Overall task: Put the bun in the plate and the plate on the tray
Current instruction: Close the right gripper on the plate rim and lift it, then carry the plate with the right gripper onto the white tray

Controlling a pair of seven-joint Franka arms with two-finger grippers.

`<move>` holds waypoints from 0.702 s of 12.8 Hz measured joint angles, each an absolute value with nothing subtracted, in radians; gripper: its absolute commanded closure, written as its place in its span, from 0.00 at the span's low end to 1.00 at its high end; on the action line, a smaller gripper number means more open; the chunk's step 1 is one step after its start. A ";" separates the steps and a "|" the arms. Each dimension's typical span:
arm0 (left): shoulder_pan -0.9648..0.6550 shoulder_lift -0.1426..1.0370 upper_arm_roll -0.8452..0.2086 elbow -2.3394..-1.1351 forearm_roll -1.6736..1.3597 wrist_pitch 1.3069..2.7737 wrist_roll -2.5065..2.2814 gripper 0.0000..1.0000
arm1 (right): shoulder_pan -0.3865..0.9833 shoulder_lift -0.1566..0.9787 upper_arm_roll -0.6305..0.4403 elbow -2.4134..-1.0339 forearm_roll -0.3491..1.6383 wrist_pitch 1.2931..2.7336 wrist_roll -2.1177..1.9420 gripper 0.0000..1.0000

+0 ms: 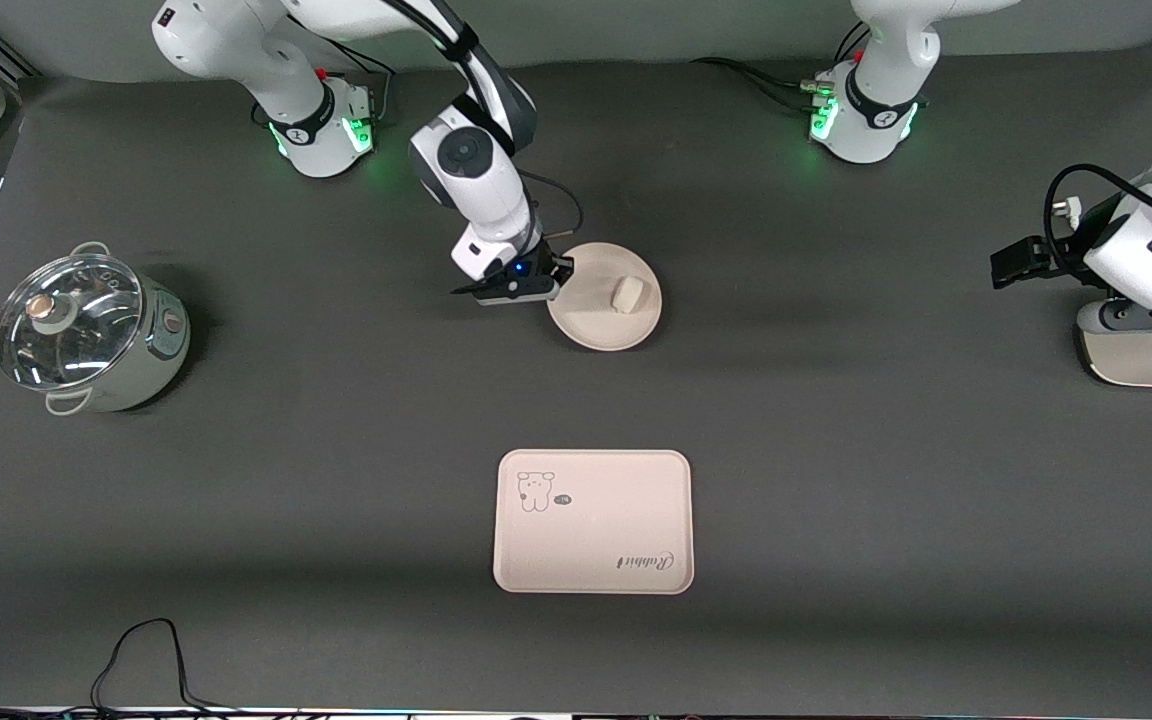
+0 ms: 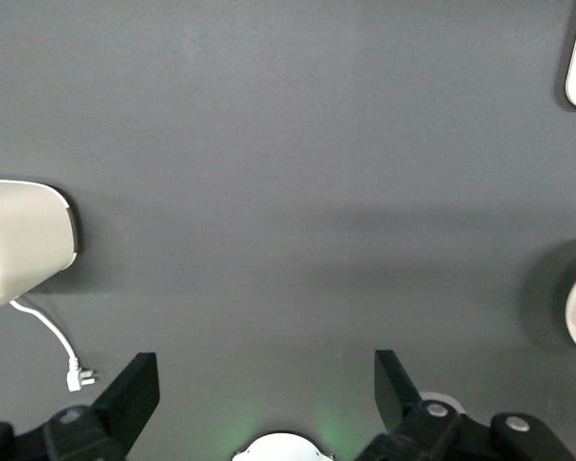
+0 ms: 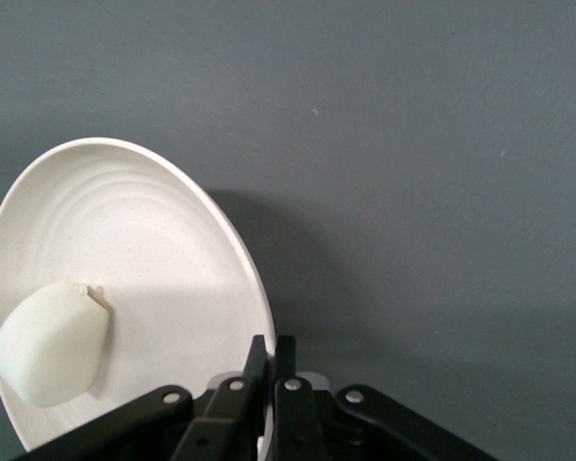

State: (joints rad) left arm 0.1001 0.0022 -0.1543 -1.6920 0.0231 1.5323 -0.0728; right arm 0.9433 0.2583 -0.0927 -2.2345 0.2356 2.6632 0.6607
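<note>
Right gripper (image 1: 558, 284) pinched tight on the rim of the plate (image 1: 586, 325); bun (image 1: 627, 293) sits in the plate. Tray (image 1: 593, 522) lies nearer the camera, well apart, bare table between. Left gripper (image 2: 267, 384) waits wide open, holding nothing, by a cream appliance (image 1: 1151, 358). Lidded pot (image 1: 86, 330) at the right arm's end.

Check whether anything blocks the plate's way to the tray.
Nothing visible does. The right claw is shut on the rim of the plate, with the bun on it; only bare table lies between it and the tray, nearer the front camera.
</note>
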 measured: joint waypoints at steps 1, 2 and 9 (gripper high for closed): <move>0.100 0.002 -0.154 -1.693 0.023 1.534 -0.073 0.00 | 0.928 0.201 -0.095 -2.232 0.236 2.611 0.628 1.00; 0.100 0.002 -0.155 -1.693 0.023 1.534 -0.073 0.00 | 0.912 0.141 -0.096 -2.231 0.244 2.566 0.594 1.00; 0.100 0.002 -0.155 -1.693 0.023 1.537 -0.073 0.00 | 0.830 0.093 -0.106 -2.182 0.462 2.512 0.338 1.00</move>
